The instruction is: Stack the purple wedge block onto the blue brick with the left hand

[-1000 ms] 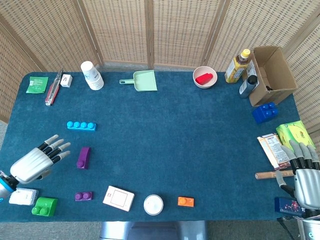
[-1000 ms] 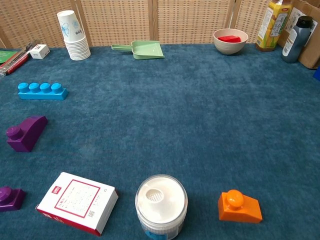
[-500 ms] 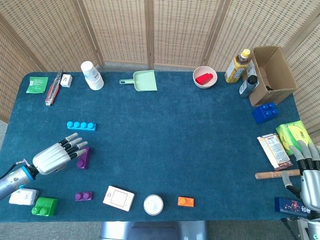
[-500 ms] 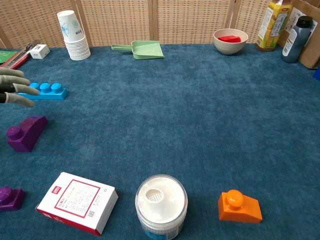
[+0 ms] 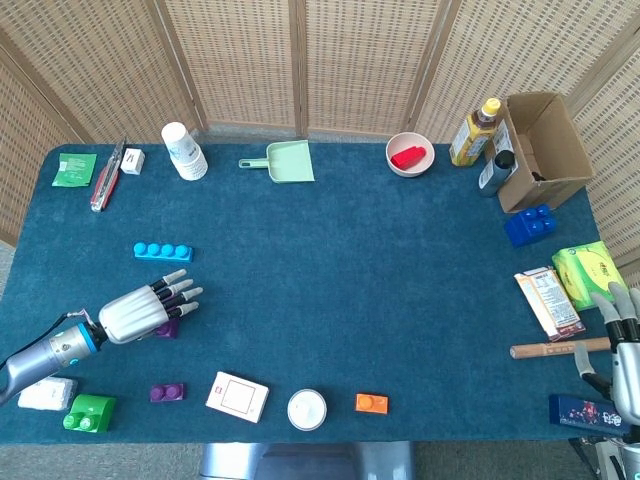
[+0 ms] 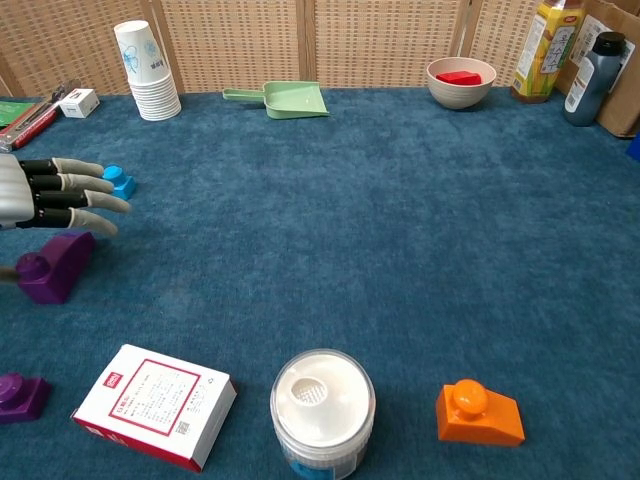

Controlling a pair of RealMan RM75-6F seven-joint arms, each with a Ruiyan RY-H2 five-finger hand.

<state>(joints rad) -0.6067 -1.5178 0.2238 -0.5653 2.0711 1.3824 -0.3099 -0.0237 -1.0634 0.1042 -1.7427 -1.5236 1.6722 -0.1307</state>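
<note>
**A:** Purple wedge block (image 6: 48, 265) — where does it sit, and how will it handle?

**B:** It lies on the tabletop (image 5: 350, 270) near the left edge, just below the left robot hand (image 5: 143, 309), with the blue brick (image 5: 163, 251) a little farther back. I judge it to be a small, rigid plastic piece: light, hard, rather slick, and not fragile. One end slopes and the other carries a stud, so fingers on the slope would likely slide off. The flat side faces look like the place to pinch it.

**A:** Is the hand holding it?

**B:** No. The left robot hand is released, fingers stretched out and apart, hovering over the block with nothing in it.

**A:** Do the two views differ?

**B:** Yes. From the head, the hand covers most of the wedge, leaving only a purple sliver beneath the fingers, while the whole blue brick shows. From the chest, the wedge is almost fully visible, stud and slope both, under the fingertips (image 6: 108, 204), but the hand hides all but one end of the brick.

**A:** And the other side?

**B:** The right robot hand (image 5: 622, 345) appears only in the head view, at the far right edge, fingers apart and empty, well away from everything.
</note>
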